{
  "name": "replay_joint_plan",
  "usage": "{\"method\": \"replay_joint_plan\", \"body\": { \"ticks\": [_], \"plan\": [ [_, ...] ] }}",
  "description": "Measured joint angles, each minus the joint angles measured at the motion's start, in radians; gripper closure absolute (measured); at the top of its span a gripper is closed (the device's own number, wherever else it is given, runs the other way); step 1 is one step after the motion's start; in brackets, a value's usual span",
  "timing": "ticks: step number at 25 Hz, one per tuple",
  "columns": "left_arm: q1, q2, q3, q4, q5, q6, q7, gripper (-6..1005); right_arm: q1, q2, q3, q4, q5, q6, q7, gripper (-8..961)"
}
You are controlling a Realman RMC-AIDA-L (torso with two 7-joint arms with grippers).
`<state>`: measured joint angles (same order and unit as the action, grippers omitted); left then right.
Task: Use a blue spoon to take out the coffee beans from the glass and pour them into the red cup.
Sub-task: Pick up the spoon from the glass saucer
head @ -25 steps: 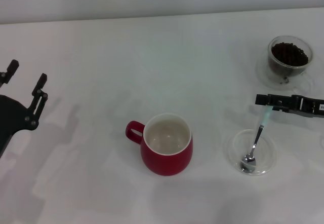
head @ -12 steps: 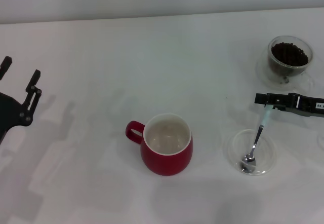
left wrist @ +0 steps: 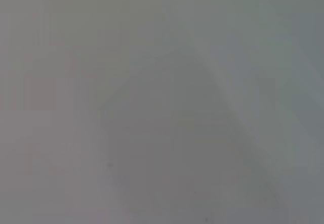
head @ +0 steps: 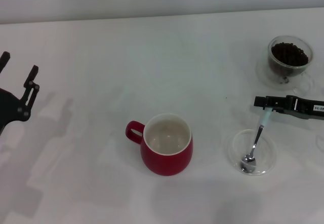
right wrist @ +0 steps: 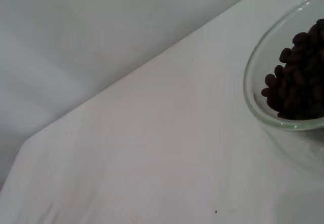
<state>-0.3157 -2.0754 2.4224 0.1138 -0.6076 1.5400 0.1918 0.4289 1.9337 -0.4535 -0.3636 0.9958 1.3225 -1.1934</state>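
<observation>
The red cup (head: 167, 155) stands empty near the table's middle, its handle to the left. At the far right is the glass (head: 281, 73), holding a heap of coffee beans (head: 289, 53). My right gripper (head: 264, 103) reaches in from the right edge between the glass and a clear dish (head: 267, 153). It is closing on the top of the blue spoon's handle (head: 265, 116). The spoon leans down with its metal bowl resting in the dish. The right wrist view shows the glass (right wrist: 263, 112) and beans (right wrist: 298, 79) close by. My left gripper (head: 17, 67) hangs open at the left edge.
The white table (head: 101, 57) meets a pale wall at the back. The left wrist view shows only the blurred, pale wall (left wrist: 162, 133). The clear dish sits about a hand's width to the right of the red cup.
My left gripper has drawn back toward the left edge. The right gripper and spoon have barely shifted.
</observation>
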Motion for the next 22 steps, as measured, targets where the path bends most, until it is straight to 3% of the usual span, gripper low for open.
{"method": "replay_joint_plan", "body": {
  "ticks": [18, 22],
  "plan": [
    [-0.021, 0.0, 0.0, -0.004, -0.014, -0.027, 0.0, 496, -0.005, -0.001, 0.001, -0.009, 0.005, 0.017, 0.009, 478],
    [-0.024, 0.0, 0.0, -0.003, -0.014, -0.028, 0.0, 495, -0.001, 0.002, 0.0, -0.008, 0.004, 0.017, 0.009, 530]
  ]
}}
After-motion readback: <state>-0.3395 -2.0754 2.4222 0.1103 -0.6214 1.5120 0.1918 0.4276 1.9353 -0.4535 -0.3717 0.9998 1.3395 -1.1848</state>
